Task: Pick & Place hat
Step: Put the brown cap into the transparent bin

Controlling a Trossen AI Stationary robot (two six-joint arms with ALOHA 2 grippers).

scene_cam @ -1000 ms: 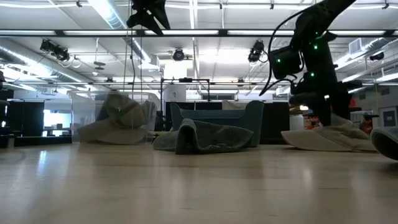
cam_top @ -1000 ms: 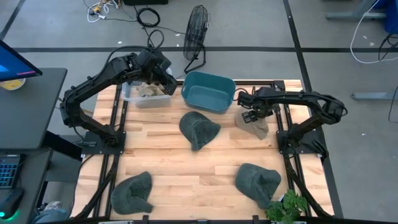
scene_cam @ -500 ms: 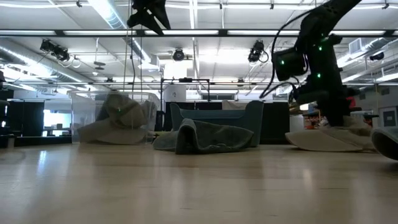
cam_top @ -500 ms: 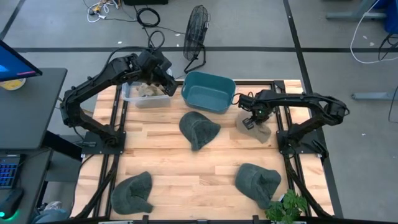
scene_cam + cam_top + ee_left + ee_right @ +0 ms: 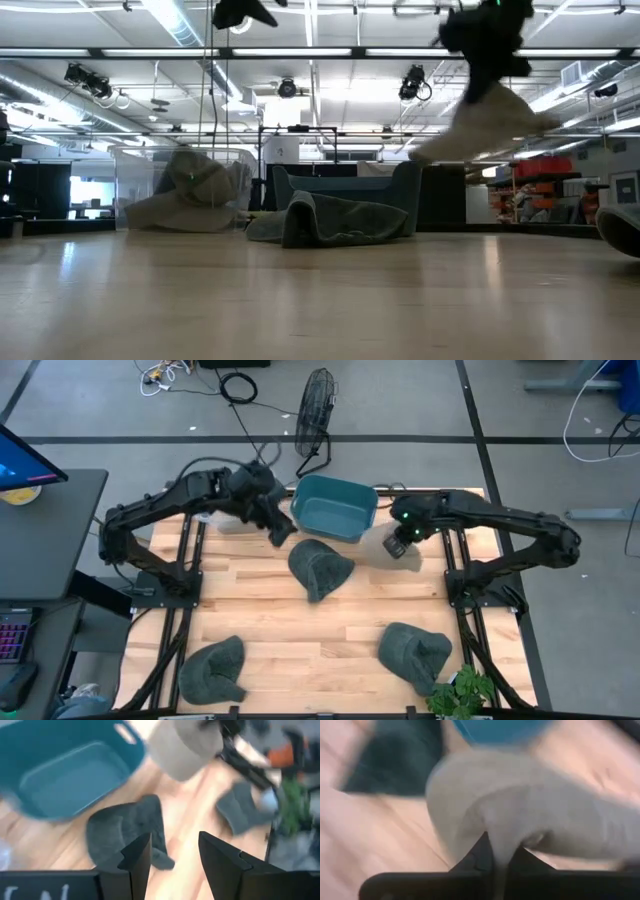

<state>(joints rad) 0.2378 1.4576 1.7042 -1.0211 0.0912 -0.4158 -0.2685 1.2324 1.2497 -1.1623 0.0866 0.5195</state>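
Right claw (image 5: 502, 851) clamped on beige hat (image 5: 520, 810)

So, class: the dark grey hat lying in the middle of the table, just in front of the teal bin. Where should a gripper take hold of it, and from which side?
Grip the raised fold of the dark grey hat, coming straight down from above. In the low view it lies slumped on the table, its crumpled ridge standing highest, so the fingers can straddle cloth there. That is a judgement.

light: bright, even overhead | low view: ceiling strip glare | both wrist views: motion-blurred
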